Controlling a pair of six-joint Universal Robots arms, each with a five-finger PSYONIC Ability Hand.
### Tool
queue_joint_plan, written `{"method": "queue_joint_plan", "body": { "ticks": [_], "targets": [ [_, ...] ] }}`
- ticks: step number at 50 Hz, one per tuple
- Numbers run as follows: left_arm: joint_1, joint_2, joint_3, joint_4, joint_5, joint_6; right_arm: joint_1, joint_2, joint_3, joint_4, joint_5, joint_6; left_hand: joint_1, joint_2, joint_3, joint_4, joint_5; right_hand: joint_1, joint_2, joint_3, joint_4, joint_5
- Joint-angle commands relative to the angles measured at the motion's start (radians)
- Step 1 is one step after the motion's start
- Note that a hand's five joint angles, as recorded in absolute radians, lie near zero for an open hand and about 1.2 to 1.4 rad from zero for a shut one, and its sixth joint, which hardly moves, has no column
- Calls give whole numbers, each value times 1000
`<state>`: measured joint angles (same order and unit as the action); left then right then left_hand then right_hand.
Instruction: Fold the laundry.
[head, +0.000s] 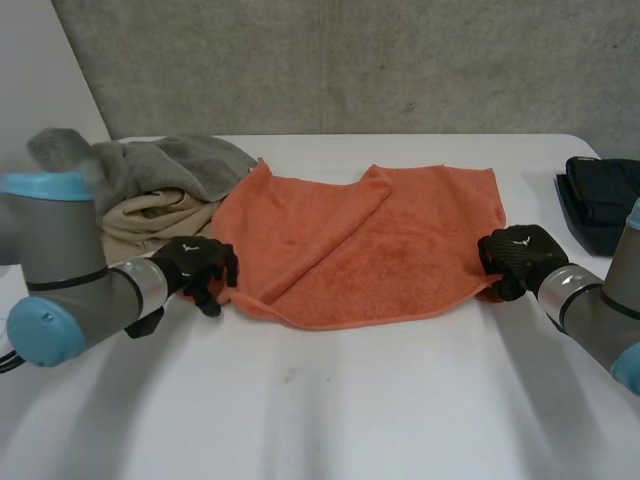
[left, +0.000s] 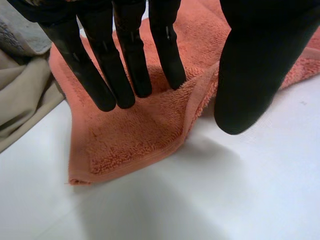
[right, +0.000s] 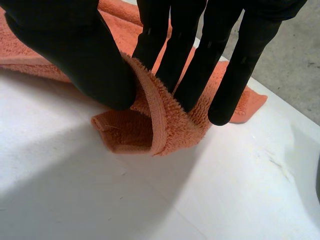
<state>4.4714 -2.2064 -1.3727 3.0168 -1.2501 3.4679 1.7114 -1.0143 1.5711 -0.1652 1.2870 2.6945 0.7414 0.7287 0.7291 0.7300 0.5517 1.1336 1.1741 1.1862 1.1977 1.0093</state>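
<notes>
An orange towel (head: 370, 245) lies spread on the white table (head: 330, 400), with its left part folded over itself. My left hand (head: 195, 268) is at the towel's near left corner (left: 130, 140). Its fingers (left: 125, 65) are straight over the cloth and its thumb (left: 255, 65) stands apart beside the hem, so the hand is open and the corner lies flat. At the towel's near right corner is my right hand (head: 520, 255). There its thumb (right: 70, 50) and fingers (right: 200, 65) pinch the raised, doubled edge of the towel (right: 150, 125).
A heap of grey and beige laundry (head: 160, 185) lies at the back left, touching the towel's left side; the beige cloth (left: 25, 100) is beside my left hand. A black object (head: 600, 200) sits at the table's right edge.
</notes>
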Motion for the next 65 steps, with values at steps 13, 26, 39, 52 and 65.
{"method": "queue_joint_plan", "body": {
  "ticks": [13, 26, 39, 52, 65],
  "targets": [
    [-77, -6, 64, 60, -124, 31, -9, -29, -8, 81, 0, -10, 655, 668, 667, 666, 670, 263, 222, 210, 199, 212],
    [-84, 82, 35, 122, -213, 163, -44, 86, -172, 179, 83, 60, 655, 668, 667, 666, 670, -260, -301, -313, -324, -310],
    [-89, 128, 40, 87, -239, 155, -90, 120, -283, 343, 81, 386, 655, 668, 667, 666, 670, 263, 222, 210, 199, 212],
    [-89, 411, -181, -231, -233, 384, -206, -257, -137, 651, -104, -224, 655, 668, 667, 666, 670, 263, 222, 210, 199, 212],
    [-118, 398, -319, -400, -276, 588, -253, -285, -2, 896, 83, -934, 655, 668, 667, 666, 670, 263, 222, 210, 199, 212]
  ]
}}
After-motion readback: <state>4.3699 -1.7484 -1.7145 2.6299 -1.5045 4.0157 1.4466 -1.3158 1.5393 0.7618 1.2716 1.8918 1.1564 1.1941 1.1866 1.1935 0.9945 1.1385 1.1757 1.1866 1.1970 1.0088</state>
